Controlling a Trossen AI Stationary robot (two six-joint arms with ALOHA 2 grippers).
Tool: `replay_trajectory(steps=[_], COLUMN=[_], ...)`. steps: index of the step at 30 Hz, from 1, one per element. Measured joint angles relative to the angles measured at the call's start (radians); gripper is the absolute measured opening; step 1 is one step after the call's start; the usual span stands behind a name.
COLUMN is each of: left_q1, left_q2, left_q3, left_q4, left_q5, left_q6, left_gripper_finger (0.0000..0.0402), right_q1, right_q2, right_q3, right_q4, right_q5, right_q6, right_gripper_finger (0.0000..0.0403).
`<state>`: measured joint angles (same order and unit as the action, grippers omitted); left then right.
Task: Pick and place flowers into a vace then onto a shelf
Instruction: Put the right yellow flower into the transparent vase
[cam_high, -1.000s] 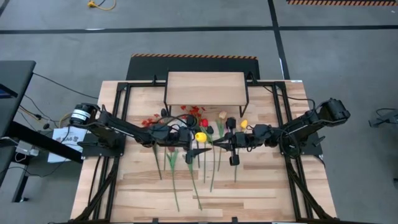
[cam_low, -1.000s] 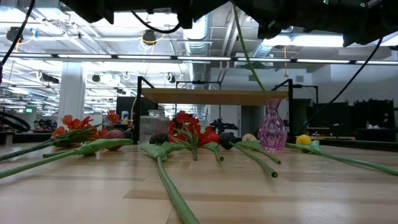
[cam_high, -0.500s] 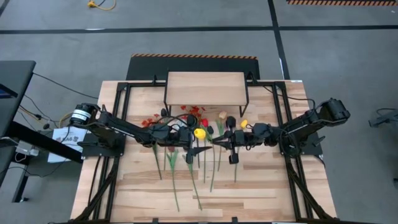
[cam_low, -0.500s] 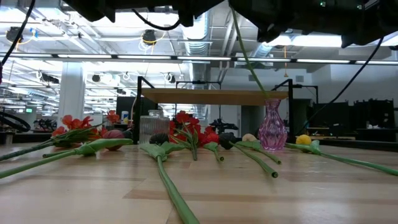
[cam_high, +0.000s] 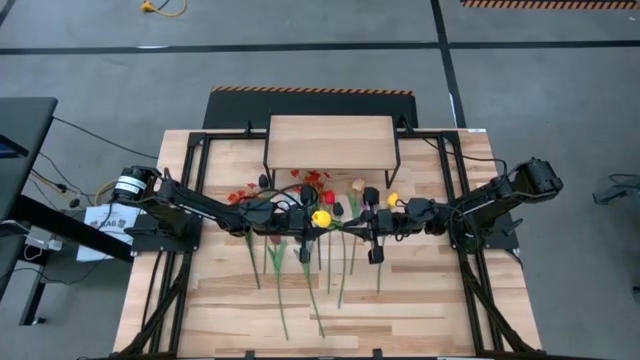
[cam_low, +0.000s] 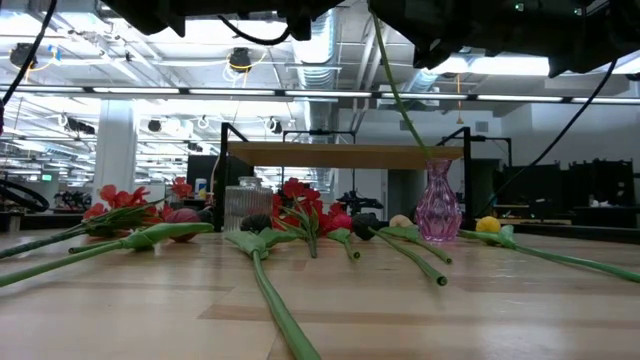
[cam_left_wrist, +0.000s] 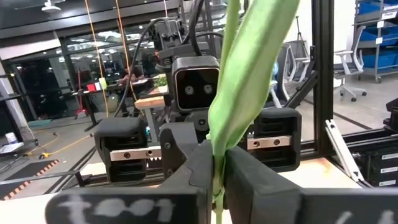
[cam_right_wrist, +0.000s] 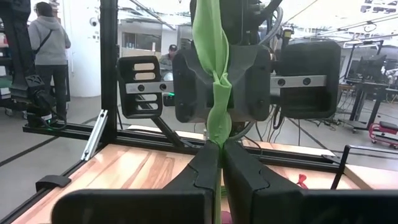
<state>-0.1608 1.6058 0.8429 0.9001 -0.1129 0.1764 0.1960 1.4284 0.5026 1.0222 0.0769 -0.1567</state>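
Both end effectors are pinching one yellow tulip (cam_high: 322, 218) in mid-air: left end effector (cam_high: 312, 226) and right end effector (cam_high: 345, 228) facing, its stem running up and down between them.

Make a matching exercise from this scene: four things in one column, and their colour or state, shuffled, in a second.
Things:
1. shelf
2. vase
3. left gripper
4. red flowers

Colour or state:
a. pink, standing upright
b. shut on a green stem
c. lying on the table
d. light wood top on black legs

Pairs: 1-d, 2-a, 3-b, 4-c
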Motion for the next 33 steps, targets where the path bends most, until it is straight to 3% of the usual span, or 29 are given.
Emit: replay_trajectory(steps=[8,17,22,33], left_q1=[0.004,0.013,0.013,0.013], left_q2=[-0.001,-0.020,-0.088,-0.324], left_q3=[0.000,0.000,0.000,-0.001], left_q4=[-0.008,-0.075,-0.211,-0.531], left_q5=[0.002,-0.012,-0.036,-0.244], left_q6=[0.000,0.000,0.005,-0.040], left_gripper_finger=[0.0005,0.0004,0.0004,0.0004], right_q1=[0.000,0.000,0.000,0.000], right_q2=[0.000,0.000,0.000,0.000], right_q3=[0.000,0.000,0.000,0.000], right_q4=[0.001,-0.009,-0.035,-0.052], right_q5=[0.003,0.003,0.003,0.003], right_q6=[0.030,0.053,0.052,0.053], right_gripper_finger=[0.0033,0.0120,0.0162,0.0196])
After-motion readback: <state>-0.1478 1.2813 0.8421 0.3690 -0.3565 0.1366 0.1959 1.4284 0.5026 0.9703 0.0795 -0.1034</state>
